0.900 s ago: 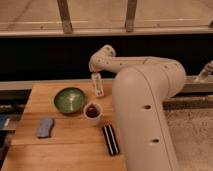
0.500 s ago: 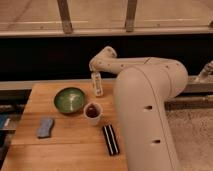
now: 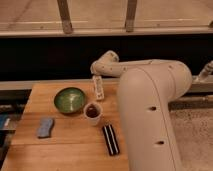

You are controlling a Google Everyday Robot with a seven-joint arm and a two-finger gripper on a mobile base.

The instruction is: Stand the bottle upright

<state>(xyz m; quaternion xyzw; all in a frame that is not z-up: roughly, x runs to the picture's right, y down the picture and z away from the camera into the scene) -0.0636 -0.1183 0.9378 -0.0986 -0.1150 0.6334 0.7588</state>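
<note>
**Operator:** I have the end effector (image 3: 97,76) over the back edge of the wooden tabletop (image 3: 70,147), about midway along that edge. The small slim whitish translucent bottle (image 3: 99,89) is directly beneath it, its long axis close to vertical, just behind the white cup with dark contents (image 3: 93,111).

**Observer:** Is it clamped on the bottle or has it let go?

**Operator:** I cannot tell; the two run together in my view. I also can't make out whether the bottle's base is resting on the wood.

**Observer:** So what worries you?

**Operator:** Two things. If the base is off the surface or a little tilted when it is let go, a bottle that slim would probably topple, either onto the cup in front or towards the round green bowl (image 3: 69,99) nearer the left edge. It is also close to the back edge, so a roll could carry it off the tabletop.

**Observer:** And the rest?

**Operator:** The blue-grey pad (image 3: 45,127) by the left edge and the flat black rectangular bar (image 3: 111,139) towards the front edge are well apart from it, so I don't expect trouble there.
</note>
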